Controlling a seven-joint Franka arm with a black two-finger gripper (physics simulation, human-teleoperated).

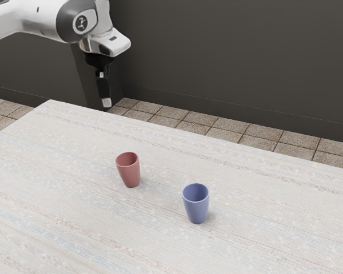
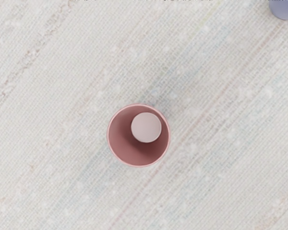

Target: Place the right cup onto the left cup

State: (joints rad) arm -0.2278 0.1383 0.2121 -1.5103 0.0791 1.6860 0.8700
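Blue cup [image 1: 196, 211], which I judge to be the right cup of the task, stands upright on the table [image 1: 263, 240], with its mouth upward. The red cup [image 1: 129, 171], so probably the left one, stands also upright, a little apart from it and nearer to the arm [image 1: 43, 20]. Nothing is placed inside or on top of the other, therefore I think the work is at its first step: to reach the cup which must be moved.

The gripper [image 1: 106, 103] hangs high in the air, well apart from both cups, and it touches neither of them. Whether it is opened or closed, I cannot tell; I see no object carried by it. In the wrist view the hand's camera looks down into the red cup, while the blue one is near the border. So the next move, in my opinion, asks the hand to travel sideways to the blue cup, then to go down straight and take it near its rim. A descent from here would rather lead toward the wrong cup.
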